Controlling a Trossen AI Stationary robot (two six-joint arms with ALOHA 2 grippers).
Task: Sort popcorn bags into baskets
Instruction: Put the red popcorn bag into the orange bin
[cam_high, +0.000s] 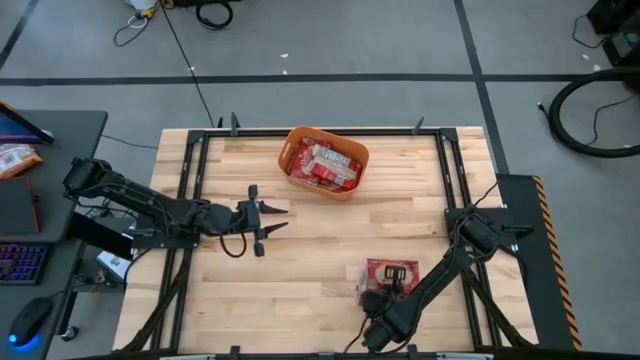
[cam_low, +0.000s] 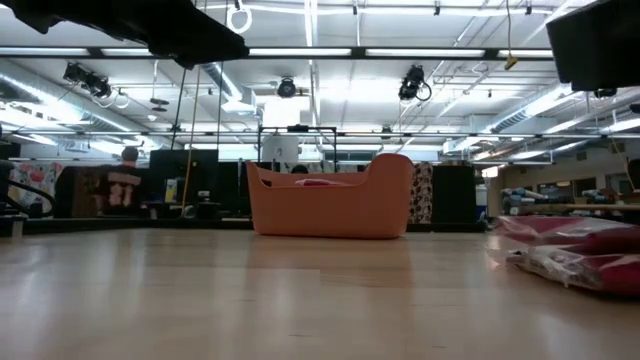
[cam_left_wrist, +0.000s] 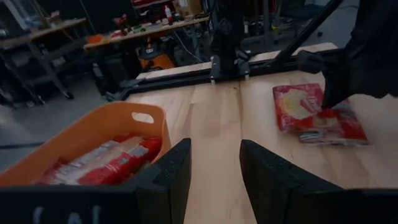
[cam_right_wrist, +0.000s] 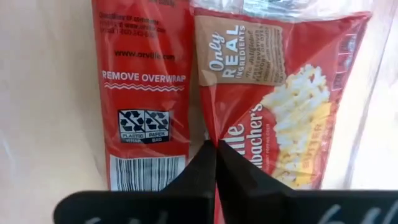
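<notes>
The right gripper (cam_right_wrist: 216, 163) hung low over two flat red plastic popcorn bags (cam_high: 391, 274) at the near edge of the light wooden surface (cam_high: 330, 235), fingers pressed together, gripping the thin plastic edge of one bag. The step in hand appeared to be pickup; the next move would be to drag the pinched bag across the surface. Mid-surface, the left gripper (cam_high: 268, 220) waited, partly open. Farthest, the orange rounded plastic basket (cam_high: 291, 155) held several bags.

Both arms are dark, near-black jointed links. A thin black cable loops beside the left gripper (cam_high: 262, 221). Its fingers (cam_left_wrist: 171, 180) are broad, matte black wedges with flat inner faces. The right gripper (cam_right_wrist: 216, 163) has matching black fingers.
</notes>
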